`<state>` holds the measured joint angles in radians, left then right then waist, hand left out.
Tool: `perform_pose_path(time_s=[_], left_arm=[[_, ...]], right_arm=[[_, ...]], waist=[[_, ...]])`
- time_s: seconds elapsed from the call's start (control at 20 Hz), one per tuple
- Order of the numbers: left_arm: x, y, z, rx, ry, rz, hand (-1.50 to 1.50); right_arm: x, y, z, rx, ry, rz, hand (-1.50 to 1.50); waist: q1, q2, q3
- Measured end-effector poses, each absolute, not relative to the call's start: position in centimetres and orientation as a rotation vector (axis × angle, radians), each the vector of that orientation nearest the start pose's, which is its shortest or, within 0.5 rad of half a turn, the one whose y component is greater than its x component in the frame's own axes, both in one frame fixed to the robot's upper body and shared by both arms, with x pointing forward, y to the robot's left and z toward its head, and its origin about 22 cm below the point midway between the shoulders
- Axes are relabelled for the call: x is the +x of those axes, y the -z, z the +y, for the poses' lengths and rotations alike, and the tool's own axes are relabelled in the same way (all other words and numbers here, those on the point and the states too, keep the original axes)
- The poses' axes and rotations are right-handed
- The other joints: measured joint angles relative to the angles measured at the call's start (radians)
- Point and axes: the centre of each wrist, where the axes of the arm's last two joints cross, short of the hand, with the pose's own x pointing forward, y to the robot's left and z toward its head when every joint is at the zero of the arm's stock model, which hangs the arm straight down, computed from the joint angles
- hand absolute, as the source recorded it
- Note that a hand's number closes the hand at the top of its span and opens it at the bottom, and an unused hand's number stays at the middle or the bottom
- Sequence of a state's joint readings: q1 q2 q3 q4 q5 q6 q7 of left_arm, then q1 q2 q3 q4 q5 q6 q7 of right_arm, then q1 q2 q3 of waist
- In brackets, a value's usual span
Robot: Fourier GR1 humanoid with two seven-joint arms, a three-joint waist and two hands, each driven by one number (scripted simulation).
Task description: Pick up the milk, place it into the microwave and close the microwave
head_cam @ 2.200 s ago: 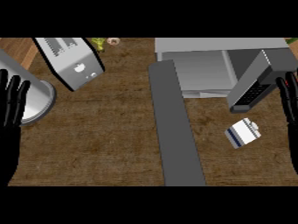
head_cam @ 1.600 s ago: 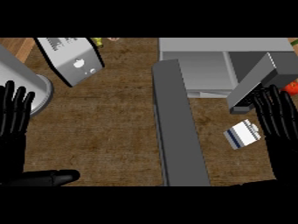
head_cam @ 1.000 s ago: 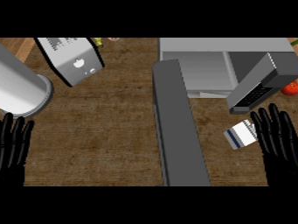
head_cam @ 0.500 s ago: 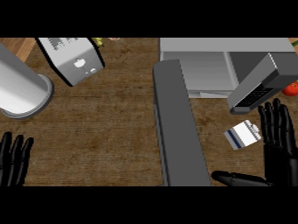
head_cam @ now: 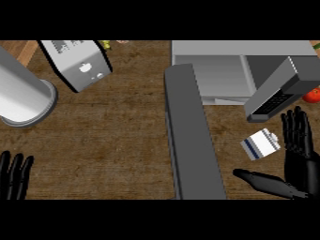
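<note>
nothing done yet tbh: the milk [head_cam: 261, 144] sits on the counter [head_cam: 107, 140] just beside my right hand [head_cam: 306, 164], which is spread open, not gripping. microwave [head_cam: 214, 75] is open, so grabbing, loading and shutting are all left.

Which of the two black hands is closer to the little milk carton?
The right hand, at the view's lower right: the milk carton lies just beside its straight fingers. The left hand rests far off at the lower left edge.
</note>
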<state>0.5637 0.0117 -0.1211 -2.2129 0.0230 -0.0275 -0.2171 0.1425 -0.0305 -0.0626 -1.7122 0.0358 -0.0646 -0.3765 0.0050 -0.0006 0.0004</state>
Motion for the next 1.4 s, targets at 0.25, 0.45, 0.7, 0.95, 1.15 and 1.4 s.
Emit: perform_pose_path(time_s=[0.25,0.45,0.7,0.95,1.15,1.4], left_arm=[[10.1,-7.0,24.2,0.081,-0.061,-1.92,-1.5],[9.8,-6.3,24.6,0.079,-0.059,-1.921,-1.5],[9.6,-6.0,24.0,0.072,-0.059,-1.915,-1.5],[9.3,-5.7,24.2,0.073,-0.057,-1.924,-1.5],[8.9,-5.9,24.0,0.072,-0.065,-1.92,-1.5],[9.0,-6.1,24.3,0.08,-0.071,-1.921,-1.5]], right_arm=[[21.5,1.9,-27.5,-0.285,0.046,-1.932,-1.5],[21.1,3.2,-29.5,-0.333,0.043,-1.915,-1.5],[21.4,5.2,-31.9,-0.358,0.033,-1.883,-1.5],[21.5,6.6,-33.2,-0.344,0.014,-1.852,-1.5],[21.9,8.4,-34.2,-0.333,-0.006,-1.824,-1.5],[22.4,10.0,-35.0,-0.342,-0.026,-1.797,-1.5]], waist=[[0.002,0.0,0.0],[0.001,0.0,0.0],[0.002,0.0,0.0],[0.002,0.0,0.0],[0.004,0.001,0.0],[0.004,0.001,0.0]])
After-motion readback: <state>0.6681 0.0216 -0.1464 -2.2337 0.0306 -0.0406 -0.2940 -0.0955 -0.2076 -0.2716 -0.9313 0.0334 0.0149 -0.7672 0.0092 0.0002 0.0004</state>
